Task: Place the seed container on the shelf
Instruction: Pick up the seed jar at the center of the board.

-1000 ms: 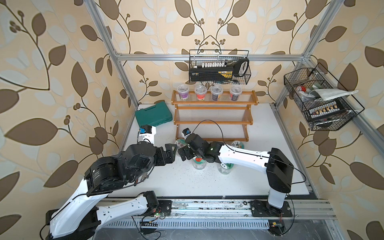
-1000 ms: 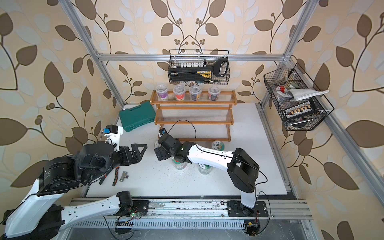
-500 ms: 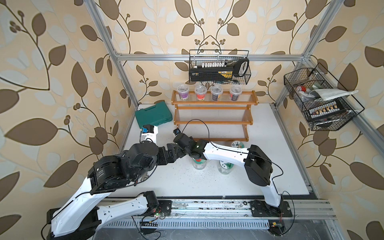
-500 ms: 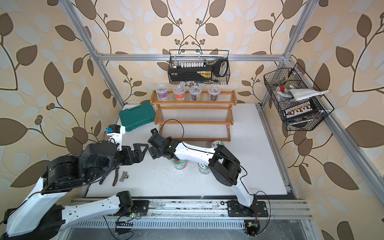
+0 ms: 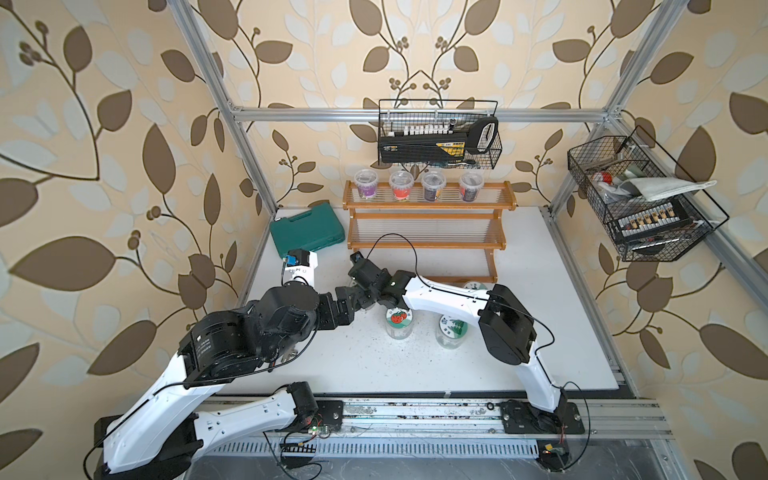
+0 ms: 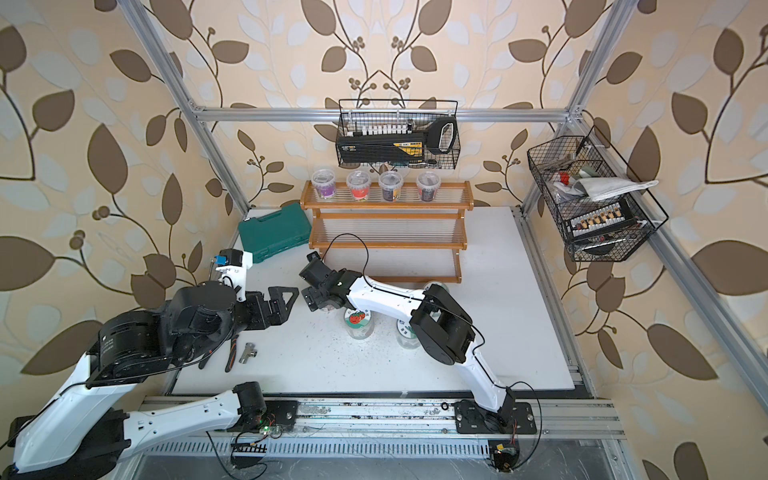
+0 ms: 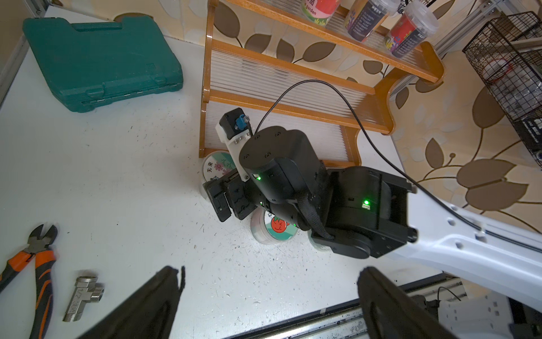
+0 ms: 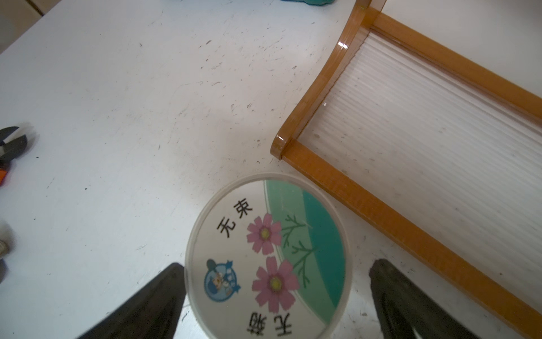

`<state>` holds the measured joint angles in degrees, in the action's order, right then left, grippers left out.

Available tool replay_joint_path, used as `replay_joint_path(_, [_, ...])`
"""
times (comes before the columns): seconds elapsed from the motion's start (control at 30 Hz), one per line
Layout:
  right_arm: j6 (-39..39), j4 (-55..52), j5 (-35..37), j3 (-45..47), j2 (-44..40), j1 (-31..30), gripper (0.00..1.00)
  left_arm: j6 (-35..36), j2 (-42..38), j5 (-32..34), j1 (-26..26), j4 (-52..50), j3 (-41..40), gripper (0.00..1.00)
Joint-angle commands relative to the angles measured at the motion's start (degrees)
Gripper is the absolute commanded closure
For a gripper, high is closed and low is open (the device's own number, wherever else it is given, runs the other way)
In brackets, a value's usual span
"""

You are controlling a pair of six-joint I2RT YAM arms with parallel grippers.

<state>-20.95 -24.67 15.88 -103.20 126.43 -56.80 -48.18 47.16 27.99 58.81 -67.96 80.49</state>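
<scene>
Flower-lid container [image 8: 268, 258]: the lid print reads "无束", with two pink flowers, a green band and a round blue badge. Further characters at the rim are cut off.
Container position: upright on the table [image 8: 117, 117], between the right jaws, just beside the lowest front corner of the shelf [image 8: 352, 202].
Right gripper [image 8: 277, 265]: jaws spread wide, one finger on each side of the lid. Nothing is clamped. Contact cannot be told.
Left gripper [image 7: 269, 271]: jaws spread wide, empty, touching nothing.
Tomato-lid container [image 7: 278, 227]: ahead of the left jaws, with a red tomato face on the lid.
Pipe fitting [image 7: 83, 296]: stamped "1/2", off to one side of the left jaws, near the pliers [image 7: 41, 243].
Top-tier cup [image 7: 319, 6]: the label shows "garden".
</scene>
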Motion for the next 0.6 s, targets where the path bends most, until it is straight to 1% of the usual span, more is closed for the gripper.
replay_joint_path(0.0, [-0.68,-1.36,-2.62,-1.98,1.53,0.25,0.01,1.12,0.39,0.40,-0.55,1.23,-0.26,0.02])
replay_joint_path(0.33, [-0.19,-3.85,-2.94,-6.52,4.47,0.98,0.01,1.53,0.66,0.47,-0.56,1.34,-0.08,0.02])
replay_joint_path(0.43, [-0.17,-4.99,-1.59,-7.70,5.29,0.98,0.01,1.52,0.48,0.49,-0.61,1.34,-0.08,0.02])
replay_joint_path(0.57, [-0.03,-6.12,-1.80,-8.48,6.01,1.20,0.01,1.56,0.23,0.74,-0.54,1.39,-0.16,0.02])
